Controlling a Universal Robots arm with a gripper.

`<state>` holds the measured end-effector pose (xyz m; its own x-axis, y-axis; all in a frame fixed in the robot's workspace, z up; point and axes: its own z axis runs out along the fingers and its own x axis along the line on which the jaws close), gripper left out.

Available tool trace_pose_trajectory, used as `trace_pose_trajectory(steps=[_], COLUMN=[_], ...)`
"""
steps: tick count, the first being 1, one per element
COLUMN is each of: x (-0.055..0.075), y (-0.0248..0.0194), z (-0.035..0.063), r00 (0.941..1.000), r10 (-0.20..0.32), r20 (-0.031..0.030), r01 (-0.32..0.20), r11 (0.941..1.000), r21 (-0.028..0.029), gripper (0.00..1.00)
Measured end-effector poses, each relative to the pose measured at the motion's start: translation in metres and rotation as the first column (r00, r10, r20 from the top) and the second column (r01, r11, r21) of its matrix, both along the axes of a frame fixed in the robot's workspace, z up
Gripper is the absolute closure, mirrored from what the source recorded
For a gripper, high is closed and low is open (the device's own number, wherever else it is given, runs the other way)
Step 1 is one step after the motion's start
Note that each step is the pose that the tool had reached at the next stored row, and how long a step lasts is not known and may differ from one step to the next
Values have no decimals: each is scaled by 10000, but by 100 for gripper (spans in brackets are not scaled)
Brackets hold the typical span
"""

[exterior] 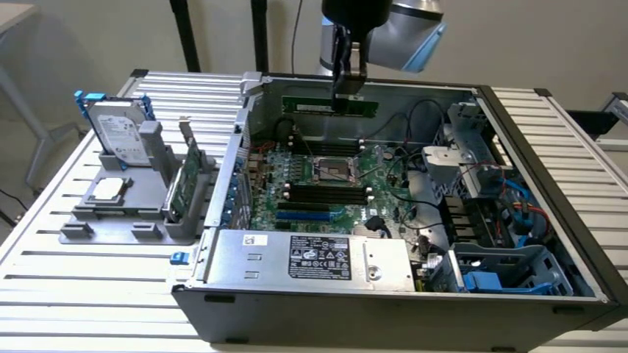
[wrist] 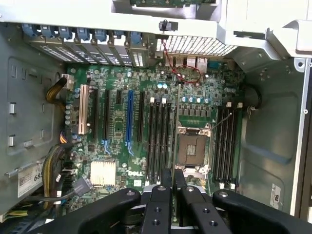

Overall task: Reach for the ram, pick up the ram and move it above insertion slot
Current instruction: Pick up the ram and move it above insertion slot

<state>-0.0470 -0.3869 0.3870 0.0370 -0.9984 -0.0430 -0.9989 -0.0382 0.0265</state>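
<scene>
— Where's the memory stick now?

— The ram point(exterior: 330, 107) is up in the air, clamped in the end effector point(exterior: 345, 94). It hangs level over the far part of the open computer case point(exterior: 393, 309), above the green motherboard point(exterior: 329, 184).

— So the end effector is clenched on it?

— Yes, its fingers are pinched tight on the stick's top edge. Looking down from the wrist, the black fingers point(wrist: 167, 183) sit nearly together, with the stick seen edge-on as a thin line over the board, between the two banks of black memory slots point(wrist: 160, 141) and next to the processor socket point(wrist: 192, 148).

— What else is on the desk point(exterior: 88, 294)?

— At the exterior view's left, a grey stand point(exterior: 128, 213) holds a hard drive point(exterior: 123, 136) upright and a green expansion card point(exterior: 191, 176) beside it, well apart from the arm.
</scene>
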Motion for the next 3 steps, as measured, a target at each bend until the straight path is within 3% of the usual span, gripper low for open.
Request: trace_pose_trajectory(steps=[3], x=[0], y=[0], z=[0], r00=[10000], r10=[0], r20=[0], r01=[0], r11=[10000], r21=[0], gripper=[86])
